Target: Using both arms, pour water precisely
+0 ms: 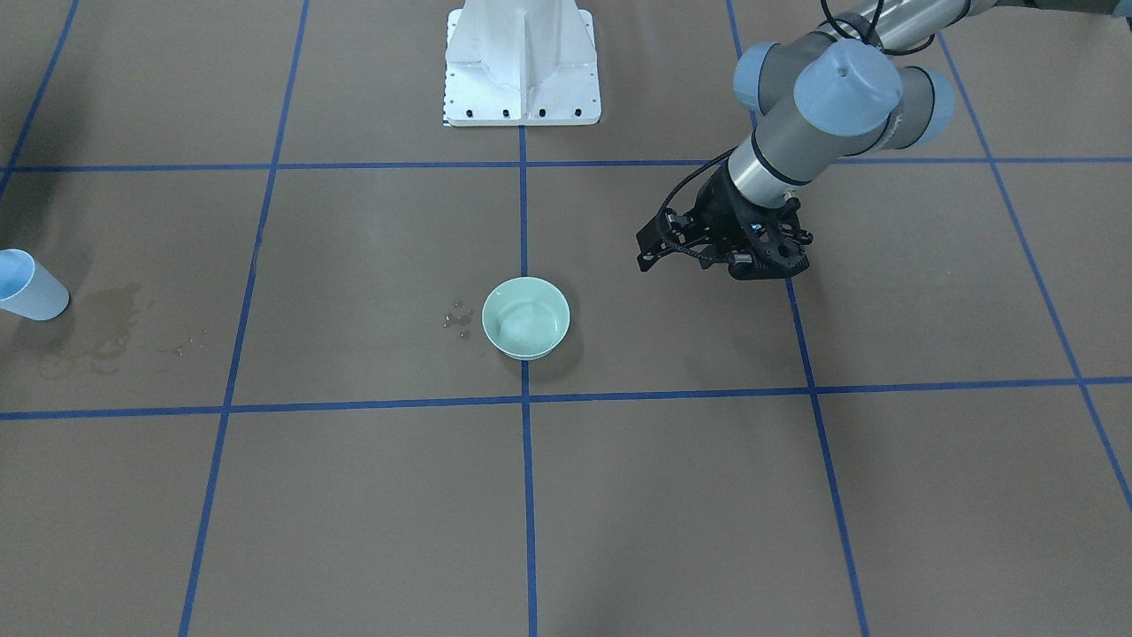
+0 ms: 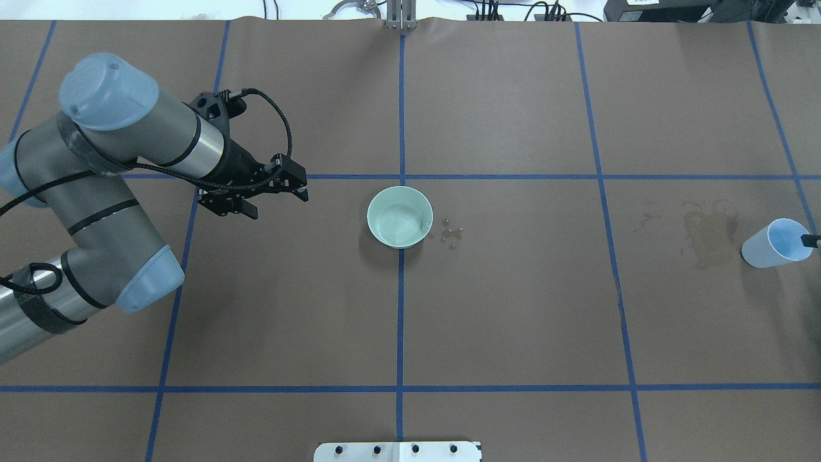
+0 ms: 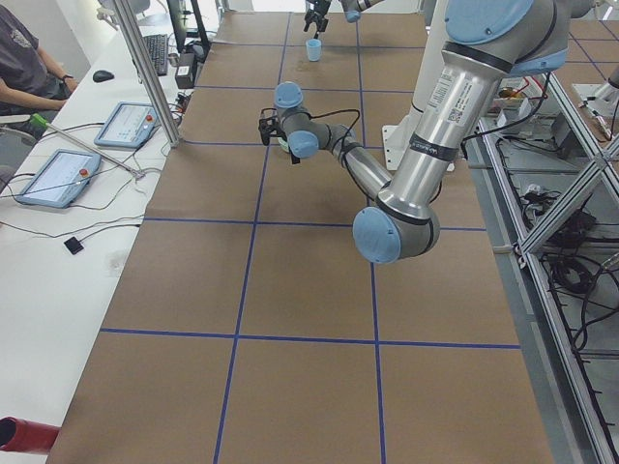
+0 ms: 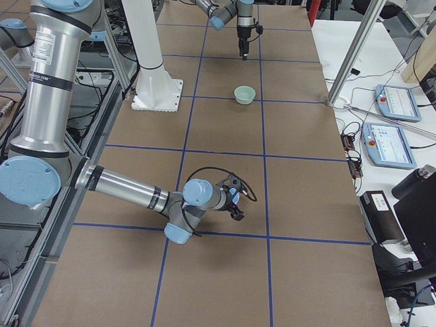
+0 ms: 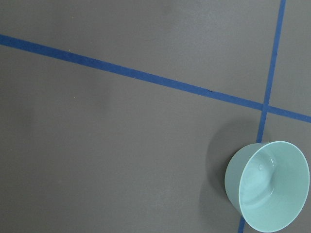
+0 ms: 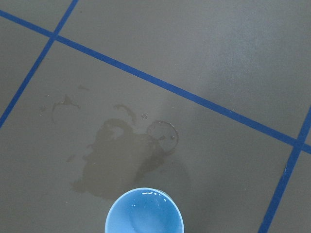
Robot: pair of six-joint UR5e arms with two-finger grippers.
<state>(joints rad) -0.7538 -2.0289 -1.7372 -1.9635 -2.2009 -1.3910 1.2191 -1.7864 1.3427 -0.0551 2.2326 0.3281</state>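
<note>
A pale green bowl (image 2: pixel 399 217) stands at the table's middle, with faint ripples of water (image 2: pixel 403 224) in it. It also shows in the front view (image 1: pixel 525 317) and low right in the left wrist view (image 5: pixel 268 184). My left gripper (image 2: pixel 277 203) hangs open and empty to the bowl's left, apart from it. A light blue cup (image 2: pixel 775 243) stands at the far right edge; the right wrist view looks down into it (image 6: pixel 144 211), with white glints of water (image 6: pixel 150 193). Only one right fingertip (image 2: pixel 810 240) shows, at the cup's rim; that gripper is open and does not grip the cup.
A darker damp stain (image 2: pixel 705 232) lies left of the cup and shows in the right wrist view (image 6: pixel 121 162). Small droplets (image 2: pixel 449 232) sit right of the bowl. The white pedestal (image 1: pixel 522 62) is at the robot's side. Blue tape lines cross the brown table.
</note>
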